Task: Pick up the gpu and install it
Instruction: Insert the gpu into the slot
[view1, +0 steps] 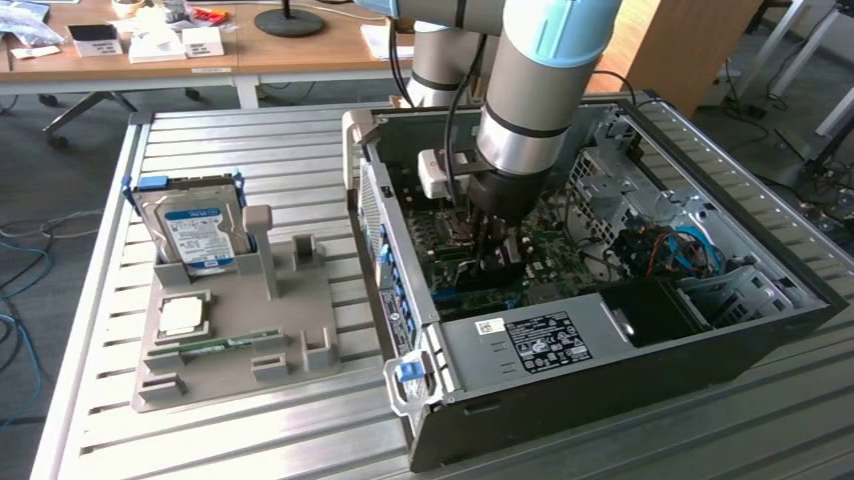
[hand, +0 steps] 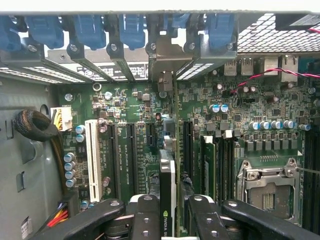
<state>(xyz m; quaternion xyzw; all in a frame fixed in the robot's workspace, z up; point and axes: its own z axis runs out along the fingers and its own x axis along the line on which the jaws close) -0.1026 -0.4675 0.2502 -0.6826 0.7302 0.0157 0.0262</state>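
We see even, bright daylight across the slatted bench (view1: 240, 420), with soft shadows inside the open computer case (view1: 747, 330). In the wrist view the motherboard (hand: 140, 150) is sharp, while the end effector (hand: 167, 215) looks dark and slightly blurred.

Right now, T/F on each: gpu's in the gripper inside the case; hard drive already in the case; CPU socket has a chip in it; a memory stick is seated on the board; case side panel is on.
1. The gripper holds the gpu edge-on above the motherboard, inside the computer case. True.
2. The hard drive is already in the case. False: it stands upright in the grey holder on the table, at the exterior view's left.
3. The CPU socket holds a chip. False: it looks empty.
4. A memory stick sits in a slot beside the socket. True.
5. The case's side panel is on. False: the case lies open, its inside exposed.
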